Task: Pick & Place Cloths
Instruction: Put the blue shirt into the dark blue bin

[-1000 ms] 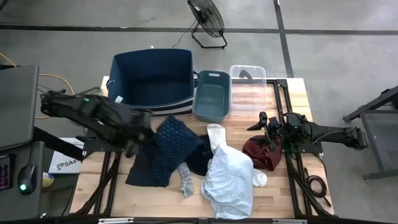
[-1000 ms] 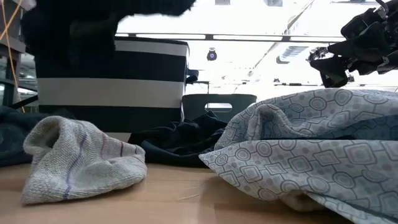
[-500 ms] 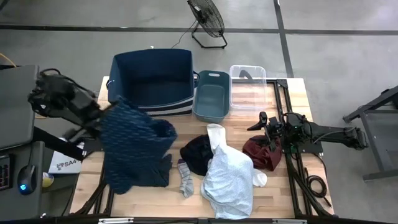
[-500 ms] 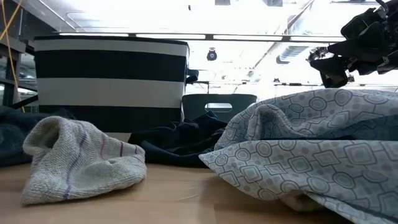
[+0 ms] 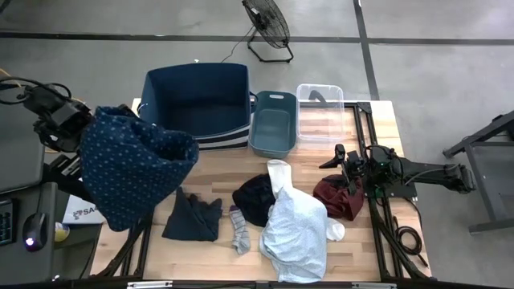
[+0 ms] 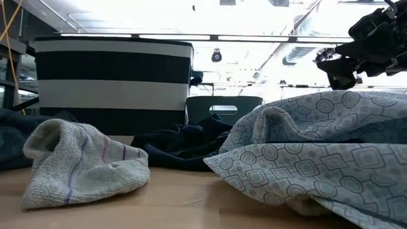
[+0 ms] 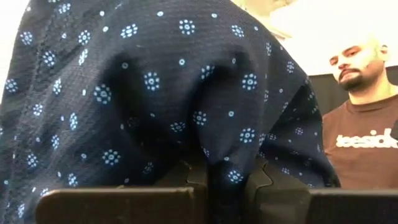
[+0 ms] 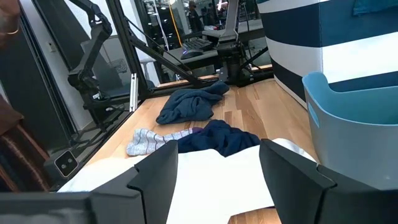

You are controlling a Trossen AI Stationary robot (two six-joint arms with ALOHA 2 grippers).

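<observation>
My left gripper point(image 5: 79, 128) is raised high over the table's left edge and is shut on the navy dotted cloth point(image 5: 132, 168), which fills the left wrist view point(image 7: 143, 87). My right gripper point(image 5: 341, 156) is open and empty above the maroon cloth point(image 5: 337, 201), which lies on the table at the right. The pale blue-white shirt point(image 5: 293, 233) lies at the near middle, and shows in the low view point(image 6: 318, 146). The black cloth point(image 5: 250, 197), a dark navy cloth point(image 5: 193, 217) and a grey sock point(image 5: 239, 229) lie on the table left of the shirt. My left gripper pinches a bunched fold of the navy dotted cloth point(image 7: 222, 167) between its two fingers point(image 7: 264, 180); one layer or several, I cannot tell. The cloth hangs slack below and beside the gripper, and it looks lifted clear of the table.
A large navy striped bin point(image 5: 197, 100), a smaller grey-blue bin point(image 5: 273, 120) and a clear container point(image 5: 321, 112) stand along the far edge. A white sock point(image 5: 335, 231) lies by the shirt. A person point(image 7: 367, 130) stands at the near side of the table.
My left gripper has gone up and toward the table's left edge, still shut on the navy dotted cloth. The cloth has been drawn off the pile and lifted clear. The dark navy cloth that lay under it has stayed on the table.
</observation>
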